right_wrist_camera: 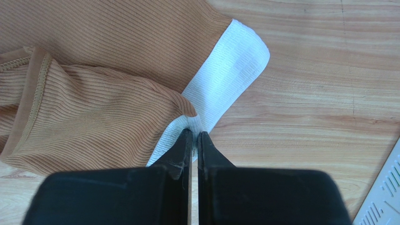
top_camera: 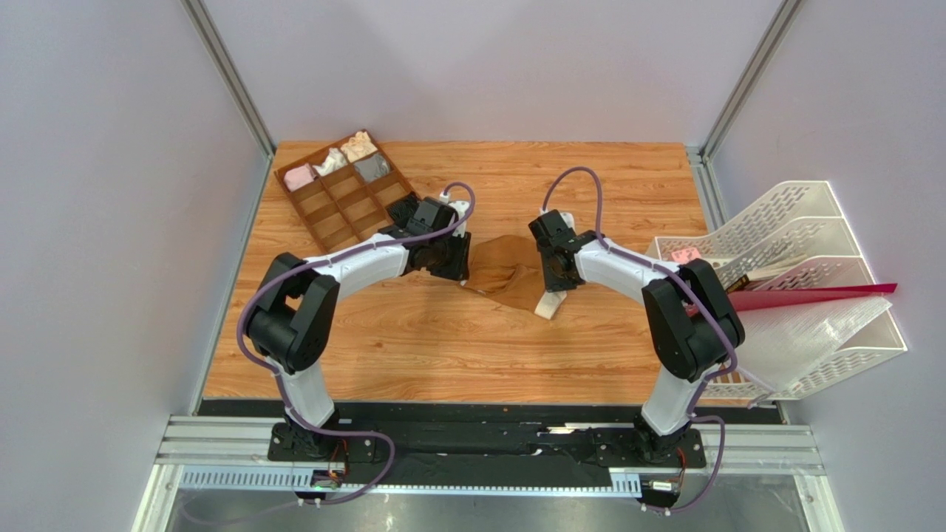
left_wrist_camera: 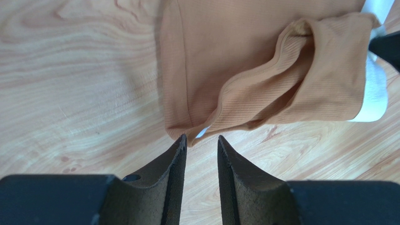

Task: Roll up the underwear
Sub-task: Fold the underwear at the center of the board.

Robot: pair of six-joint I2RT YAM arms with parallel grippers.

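Note:
The underwear [top_camera: 505, 272] lies partly folded on the wooden table between my two grippers: brown ribbed fabric with a cream-white band [right_wrist_camera: 230, 75] along one edge. My left gripper [top_camera: 462, 273] is open. In the left wrist view its tips [left_wrist_camera: 200, 138] sit at the near corner of the folded brown fabric [left_wrist_camera: 263, 70], with nothing between the jaws. My right gripper [top_camera: 555, 286] is shut on the white band's edge [right_wrist_camera: 195, 133], where a brown flap [right_wrist_camera: 94, 122] folds over it.
A brown divided tray [top_camera: 344, 194] at the back left holds small pink, white and grey fabric bundles. Stacked white file trays [top_camera: 777, 238] with a red folder [top_camera: 811, 296] stand at the right edge. Grey walls enclose the table.

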